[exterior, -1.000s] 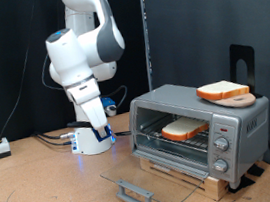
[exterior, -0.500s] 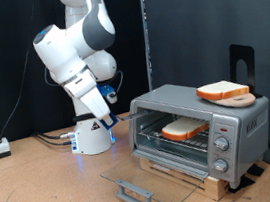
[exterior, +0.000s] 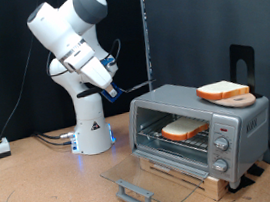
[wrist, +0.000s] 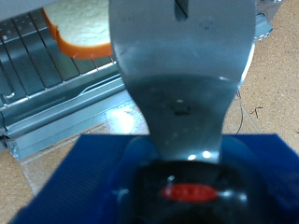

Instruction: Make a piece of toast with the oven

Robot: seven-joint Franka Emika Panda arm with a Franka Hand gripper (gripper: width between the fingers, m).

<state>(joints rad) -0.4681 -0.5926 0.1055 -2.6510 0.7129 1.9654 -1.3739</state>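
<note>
Inside the toaster oven (exterior: 200,130), the piece of toast (exterior: 184,129) sits on the wire rack (wrist: 37,65), with the glass door (exterior: 146,176) dropped flat open onto the desk (exterior: 47,194) and a second slice (exterior: 223,92) lying on the oven's roof. Up above the oven, toward the exterior view's left, the gripper (exterior: 111,85) hangs in the air holding a metal spatula. The fingers are about half open, closed on its handle.

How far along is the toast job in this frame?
Done: one piece of toast lies on the wire rack inside the oven. The glass door hangs open, flat in front. In hand: a metal spatula shows between the fingers; the gripper is raised beyond the oven's corner, on the exterior view's left. Left: the door is not shut. A second slice sits on the oven's top.
</note>
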